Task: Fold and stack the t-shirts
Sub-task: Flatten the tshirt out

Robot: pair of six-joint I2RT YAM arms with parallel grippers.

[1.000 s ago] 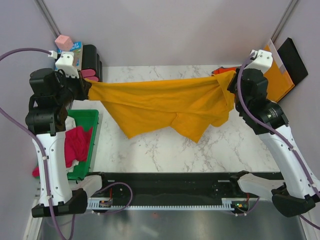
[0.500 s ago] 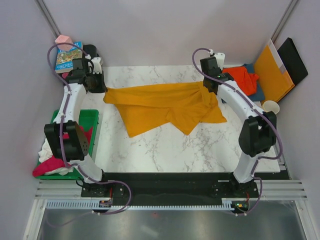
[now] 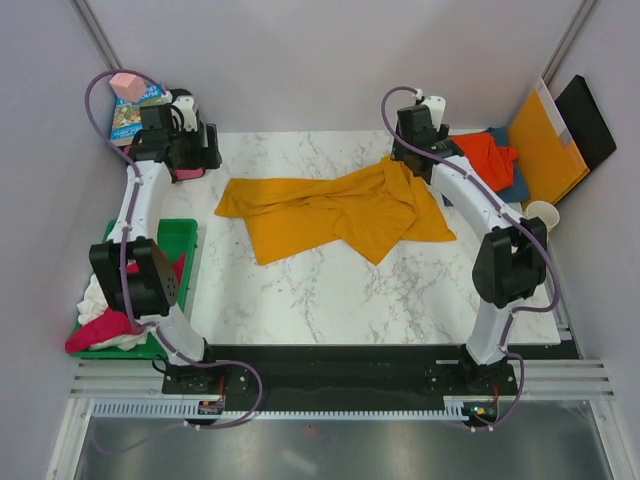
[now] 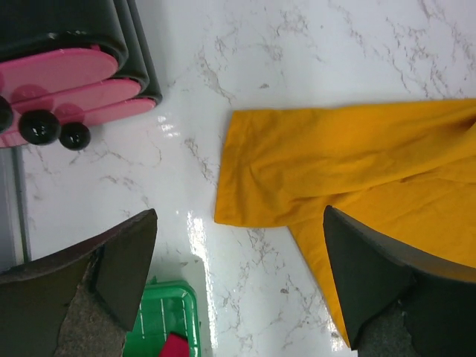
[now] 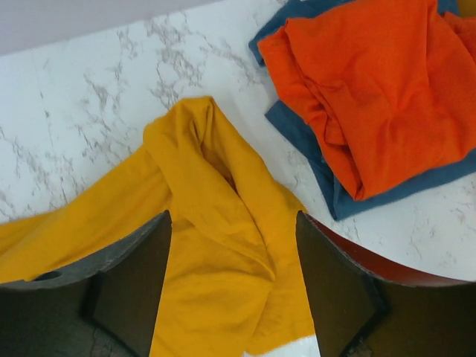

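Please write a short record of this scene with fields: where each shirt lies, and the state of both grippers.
yellow shirt: spread out, wrinkled, not folded
orange shirt: on the blue shirt, far right
left gripper: open, empty, over the yellow shirt's left end
right gripper: open, empty, over its right end
green bin: holds magenta cloth

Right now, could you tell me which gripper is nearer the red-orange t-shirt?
Right. The right gripper hovers beside the red-orange t-shirt; the left gripper is across the table.

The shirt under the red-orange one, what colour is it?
Dark blue; that shirt shows best in the right wrist view.
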